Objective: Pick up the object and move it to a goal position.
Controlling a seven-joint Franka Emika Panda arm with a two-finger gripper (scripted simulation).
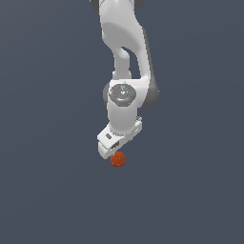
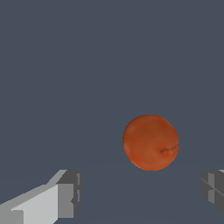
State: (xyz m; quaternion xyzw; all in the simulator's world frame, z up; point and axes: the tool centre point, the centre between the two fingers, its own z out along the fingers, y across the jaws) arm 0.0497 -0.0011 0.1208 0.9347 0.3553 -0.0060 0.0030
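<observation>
Plain dark slate-grey tabletop (image 1: pixel 47 190), uniform. White Panda arm (image 1: pixel 125 57) reaches down over it. Gripper (image 2: pixel 140 192) spread wide, holding nothing. Orange-red ball (image 1: pixel 117 159) sits just below it, apart from both fingers (image 2: pixel 65 194).

This is a simulator's rendered scene, not a real room. A flat, even slate-grey ground (image 1: pixel 43 190) fills both views, with no walls, furniture or horizon line. The 1 white robot arm (image 1: pixel 125 62) has smooth, untextured surfaces and blocky shading. The orange-red ball (image 1: pixel 117 159) looks like a simple rendered sphere with a mottled skin. In the wrist view the fingers (image 2: pixel 65 197) show as plain grey-and-white blocks.
</observation>
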